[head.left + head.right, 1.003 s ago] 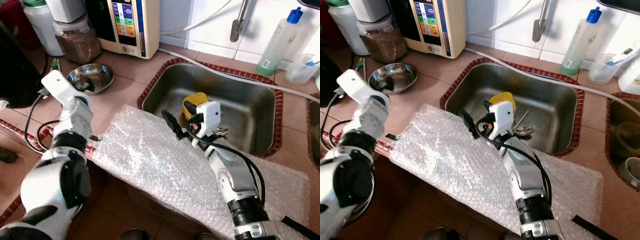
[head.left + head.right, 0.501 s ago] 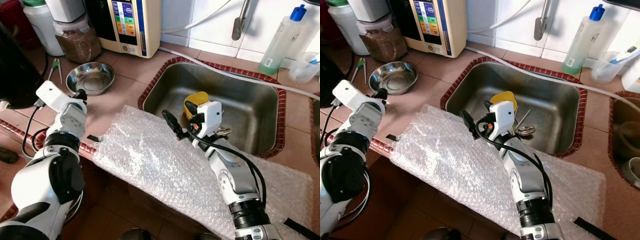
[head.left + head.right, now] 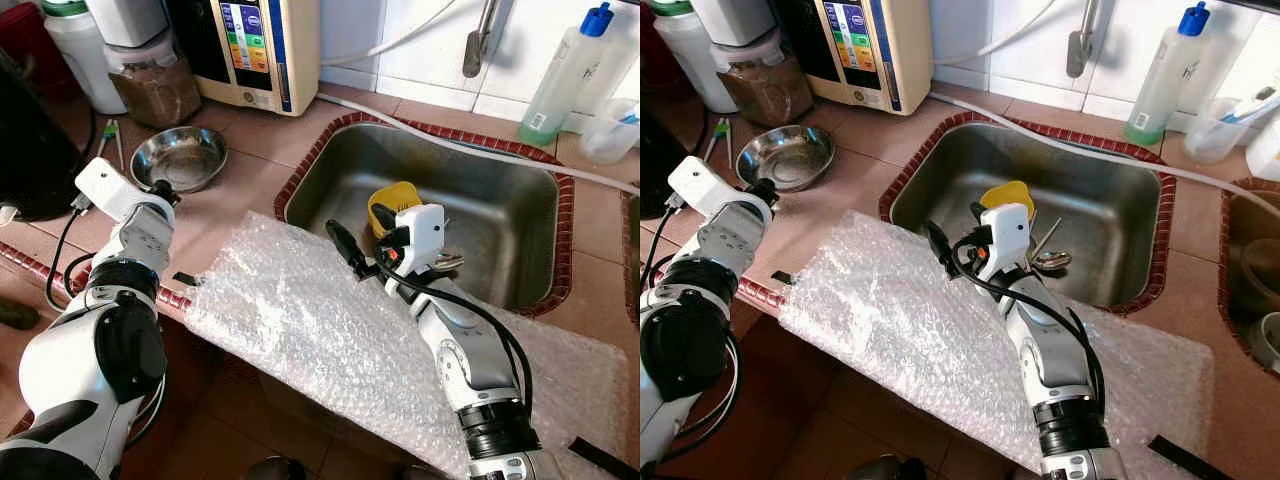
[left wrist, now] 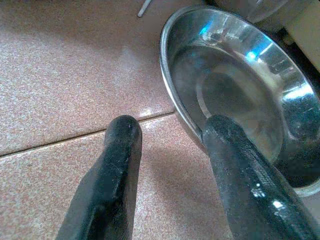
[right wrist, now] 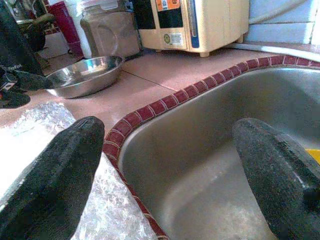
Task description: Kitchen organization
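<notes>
Left eye view, counter from left to right: dark appliance (image 3: 30, 150) at the edge, lidded jar of brown powder (image 3: 155, 85), then the steel bowl (image 3: 180, 157) on the tiles. Left gripper (image 4: 170, 135) sits low at the bowl's near rim, fingers spread, one tip against the rim, nothing held. Bubble wrap (image 3: 330, 330) drapes over the counter's front edge. Right gripper (image 5: 170, 150) hovers open above the sink's (image 3: 500, 210) near-left corner. Yellow cup (image 3: 392, 200) and spoons lie in the basin. Soap bottle (image 3: 560, 80) stands behind.
</notes>
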Motion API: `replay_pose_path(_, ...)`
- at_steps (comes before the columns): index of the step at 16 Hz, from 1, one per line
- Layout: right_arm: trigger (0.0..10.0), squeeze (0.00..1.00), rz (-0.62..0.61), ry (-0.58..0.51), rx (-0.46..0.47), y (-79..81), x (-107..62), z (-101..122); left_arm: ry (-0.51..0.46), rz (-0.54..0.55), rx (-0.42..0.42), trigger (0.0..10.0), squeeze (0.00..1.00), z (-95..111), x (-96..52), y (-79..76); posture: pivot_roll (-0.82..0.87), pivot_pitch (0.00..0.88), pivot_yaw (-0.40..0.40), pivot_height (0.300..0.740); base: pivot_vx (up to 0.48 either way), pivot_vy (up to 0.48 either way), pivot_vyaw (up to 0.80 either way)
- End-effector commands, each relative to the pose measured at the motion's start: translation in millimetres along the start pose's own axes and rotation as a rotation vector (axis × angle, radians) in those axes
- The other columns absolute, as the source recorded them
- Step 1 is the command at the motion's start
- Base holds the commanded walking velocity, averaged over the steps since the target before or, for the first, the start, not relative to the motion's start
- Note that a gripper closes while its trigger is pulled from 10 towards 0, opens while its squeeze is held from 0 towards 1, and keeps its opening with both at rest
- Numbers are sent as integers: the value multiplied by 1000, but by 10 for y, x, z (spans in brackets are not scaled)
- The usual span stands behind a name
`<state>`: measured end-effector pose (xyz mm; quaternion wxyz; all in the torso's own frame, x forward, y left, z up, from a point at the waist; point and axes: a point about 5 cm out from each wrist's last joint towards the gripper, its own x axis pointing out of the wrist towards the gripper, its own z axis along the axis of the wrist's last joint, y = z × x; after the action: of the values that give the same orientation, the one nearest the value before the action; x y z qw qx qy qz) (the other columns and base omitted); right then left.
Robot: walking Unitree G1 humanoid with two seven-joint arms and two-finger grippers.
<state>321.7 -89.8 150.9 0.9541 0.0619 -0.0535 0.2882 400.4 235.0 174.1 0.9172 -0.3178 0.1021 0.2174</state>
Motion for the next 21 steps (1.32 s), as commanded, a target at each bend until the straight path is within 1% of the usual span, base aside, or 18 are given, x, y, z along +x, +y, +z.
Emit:
replay_pose_path(1, 10000, 1000, 0, -12, -4, 31, 11, 34, 17, -2, 24, 0, 0, 20, 2, -10, -46, 125, 125, 740, 0, 0, 0)
replay_pose_path(2, 10000, 1000, -8, -12, -6, 22, 22, 35, 34, -8, 23, 1882, 0, 12, 4, 0, -43, 119, 124, 740, 0, 0, 0)
replay_pose_path(3, 10000, 1000, -11, -11, -7, 25, 29, 34, 40, -14, 23, 0, 0, 19, 8, 21, -44, 117, 126, 740, 0, 0, 0)
replay_pose_path(5, 10000, 1000, -14, -13, -6, 30, 34, 35, 31, -24, 24, 0, 0, 49, 8, 13, -43, 118, 126, 740, 0, 0, 0)
replay_pose_path(13, 10000, 1000, -41, -10, -7, -1, 35, 32, 52, -56, 33, 0, 0, 25, 2, -40, -34, 128, 124, 740, 0, 0, 0)
replay_pose_path(16, 10000, 1000, -40, -10, -5, 3, 56, 34, 70, -68, 37, 0, 0, -17, 3, -13, -28, 131, 118, 740, 0, 0, 0)
replay_pose_path(19, 10000, 1000, -42, -6, -8, -21, 44, 35, 83, -85, 59, 0, 0, -57, 3, 13, -22, 136, 111, 740, 0, 0, 0)
replay_pose_path(21, 10000, 1000, -43, -5, -10, -43, 53, 45, 90, -112, 86, 0, 0, -77, -2, -10, -16, 137, 106, 740, 0, 0, 0)
